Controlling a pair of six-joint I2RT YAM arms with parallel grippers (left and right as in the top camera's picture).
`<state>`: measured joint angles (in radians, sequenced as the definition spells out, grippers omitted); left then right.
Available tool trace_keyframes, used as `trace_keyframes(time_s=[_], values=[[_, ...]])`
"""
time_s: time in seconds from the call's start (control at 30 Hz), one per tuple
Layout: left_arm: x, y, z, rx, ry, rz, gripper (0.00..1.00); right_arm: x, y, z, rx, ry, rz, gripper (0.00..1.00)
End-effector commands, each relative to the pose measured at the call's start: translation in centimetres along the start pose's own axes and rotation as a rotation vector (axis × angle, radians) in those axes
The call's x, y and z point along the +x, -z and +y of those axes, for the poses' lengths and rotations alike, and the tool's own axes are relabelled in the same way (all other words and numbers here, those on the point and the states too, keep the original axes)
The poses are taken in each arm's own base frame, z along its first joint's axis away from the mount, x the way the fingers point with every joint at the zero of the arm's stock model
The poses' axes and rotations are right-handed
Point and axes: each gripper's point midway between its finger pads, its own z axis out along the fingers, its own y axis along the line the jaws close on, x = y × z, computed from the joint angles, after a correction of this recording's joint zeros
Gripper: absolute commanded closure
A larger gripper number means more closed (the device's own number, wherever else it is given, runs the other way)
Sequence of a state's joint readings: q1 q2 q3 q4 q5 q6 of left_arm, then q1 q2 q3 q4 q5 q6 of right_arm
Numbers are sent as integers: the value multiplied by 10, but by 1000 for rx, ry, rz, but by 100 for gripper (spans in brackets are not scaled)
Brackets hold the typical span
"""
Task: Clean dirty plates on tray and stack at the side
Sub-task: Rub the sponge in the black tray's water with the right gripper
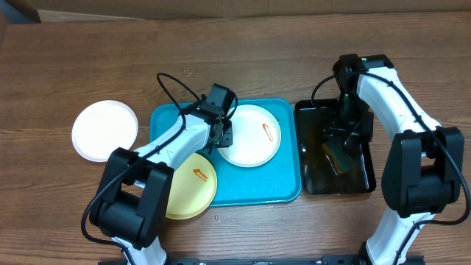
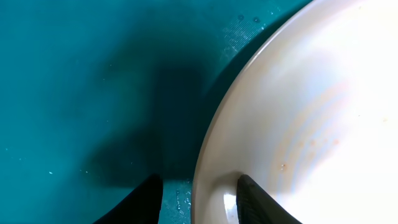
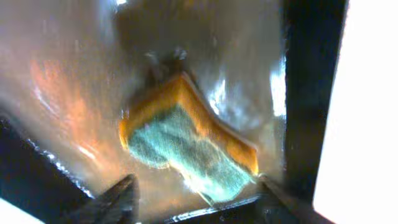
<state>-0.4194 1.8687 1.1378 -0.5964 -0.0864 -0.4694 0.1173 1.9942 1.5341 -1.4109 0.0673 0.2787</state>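
A clean white plate (image 1: 104,130) sits far left, off the turquoise tray (image 1: 283,180). On the tray lie the pale yellow plate (image 1: 190,184), lower left, and a smeared white plate (image 1: 250,135), upper right. The left gripper (image 2: 199,186) straddles that plate's left rim, jaws partly apart, not clamped. At right, the right gripper (image 3: 198,183) hangs wide over the sponge (image 3: 186,143), which lies diagonally in the wet black tray (image 1: 313,180).

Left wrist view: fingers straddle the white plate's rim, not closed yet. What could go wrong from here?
The left gripper has its fingers only over the white plate's edge; a shallow pinch could slip when lifting.
The tray shows droplets there, so the plate may slide instead.
The yellow plate sits close by; a skidding plate could bump it.
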Motion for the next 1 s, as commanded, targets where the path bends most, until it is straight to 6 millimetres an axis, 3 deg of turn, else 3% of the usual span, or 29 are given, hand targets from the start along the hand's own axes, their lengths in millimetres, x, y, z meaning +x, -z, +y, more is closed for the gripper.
trace_keyframes(time_s=[0.0, 0.23, 0.5, 0.6, 0.73, 0.97], values=[[6, -5, -1, -2, -2, 19, 59, -2, -4, -6, 19, -10, -26, 51], [6, -5, -1, -2, -5, 18, 59, 13, -29, 2, -29, -11, 34, 51], [6, -5, -1, -2, -5, 18, 58, 27, -19, 45, -287, 15, 121, 50], [6, -5, -1, -2, -5, 19, 58, 24, -8, 42, -296, 22, 115, 47], [6, -5, -1, -2, -5, 18, 58, 12, 7, 21, -236, 13, 62, 45], [6, -5, -1, -2, -5, 18, 58, 17, -6, 6, -141, 8, 73, 41]])
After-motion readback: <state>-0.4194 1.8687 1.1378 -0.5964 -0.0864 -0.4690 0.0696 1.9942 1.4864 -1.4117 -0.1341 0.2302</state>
